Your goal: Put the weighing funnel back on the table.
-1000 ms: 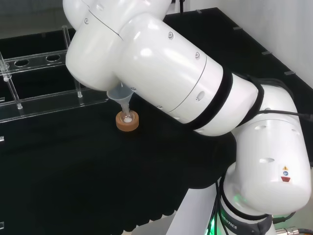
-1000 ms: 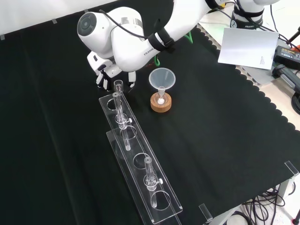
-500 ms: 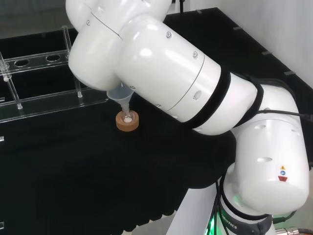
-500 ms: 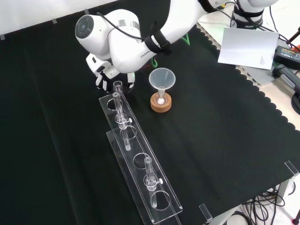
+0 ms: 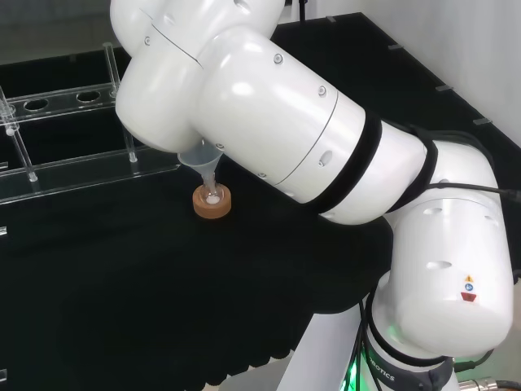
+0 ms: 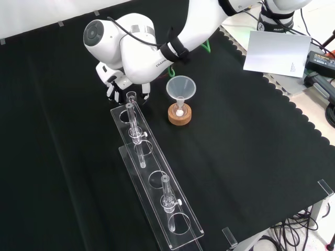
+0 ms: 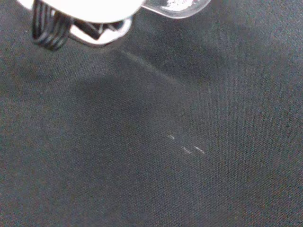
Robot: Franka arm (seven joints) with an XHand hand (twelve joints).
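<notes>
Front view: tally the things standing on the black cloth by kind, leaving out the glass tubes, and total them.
Big clear cone-shaped funnel: 1
Small clear flask: 1
Round cork ring stand: 1
Long clear plastic rack: 1
Total: 4

- Head view: high behind the arm (image 5: 269,122), looking over its links onto the tabletop (image 5: 122,285).
- Front view: opposite side, high, looking down; robot hand (image 6: 111,85) far off.
- Wrist view: on the robot hand, very close above the cloth.
- Head and front views share the funnel (image 6: 180,88), cork ring (image 6: 179,115) and rack (image 6: 157,194) beside the robot hand.
</notes>
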